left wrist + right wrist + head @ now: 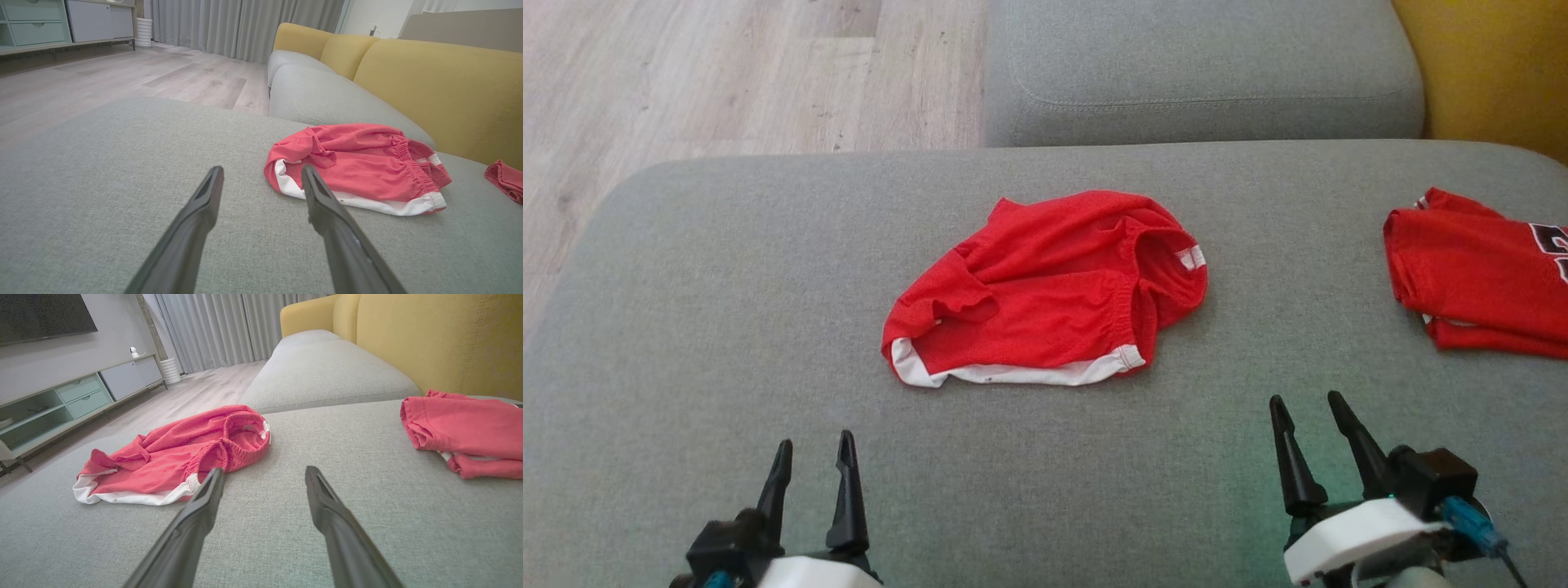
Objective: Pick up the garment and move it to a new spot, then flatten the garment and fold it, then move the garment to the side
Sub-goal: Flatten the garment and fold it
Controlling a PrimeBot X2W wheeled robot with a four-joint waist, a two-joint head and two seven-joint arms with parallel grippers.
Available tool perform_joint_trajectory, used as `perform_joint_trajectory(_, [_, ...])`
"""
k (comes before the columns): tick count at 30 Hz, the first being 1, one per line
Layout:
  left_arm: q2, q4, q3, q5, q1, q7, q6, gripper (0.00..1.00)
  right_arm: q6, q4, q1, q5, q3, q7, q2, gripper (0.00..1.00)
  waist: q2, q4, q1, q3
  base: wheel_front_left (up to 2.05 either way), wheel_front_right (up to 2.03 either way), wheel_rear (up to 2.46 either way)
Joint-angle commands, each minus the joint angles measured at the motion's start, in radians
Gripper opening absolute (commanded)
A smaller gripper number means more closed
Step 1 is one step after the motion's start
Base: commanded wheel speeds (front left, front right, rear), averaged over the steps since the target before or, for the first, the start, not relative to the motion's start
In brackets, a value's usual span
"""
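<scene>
The red garment (pixel 1045 286), a pair of shorts with white trim, lies crumpled near the middle of the wide grey sofa cushion (pixel 727 286). Its elastic waist opening faces the robot's right, and the white hem runs along the side nearest to the robot. The left claw (pixel 815 441) is over the near part of the cushion, with its two dark fingers apart and holding nothing. The right claw (pixel 1305 398) also has its fingers apart and is empty, a little farther from the garment and not touching it. At the robot's far right, well apart from the shorts, lies a second red garment (pixel 1478 278) with dark lettering. Beyond the cushion are another grey seat (pixel 1201 73) and the wooden floor (pixel 727 73).
</scene>
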Motion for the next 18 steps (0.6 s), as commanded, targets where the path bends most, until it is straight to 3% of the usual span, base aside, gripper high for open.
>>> perform_joint_trajectory(1, [0.018,-0.025,0.036,0.006,-0.033,-0.011,0.001,1.00,0.004,-0.027,-0.047,-0.005,0.024,-0.013,-0.004,1.00,-0.0001,0.001,0.0000,0.000,0.00,0.00,0.00])
perform_joint_trajectory(18, [0.034,-0.013,-0.013,0.059,-0.124,0.026,-0.002,1.00,0.004,-0.031,-0.071,-0.010,0.029,-0.009,-0.004,1.00,-0.0001,-0.021,0.0000,0.041,0.00,0.00,0.00])
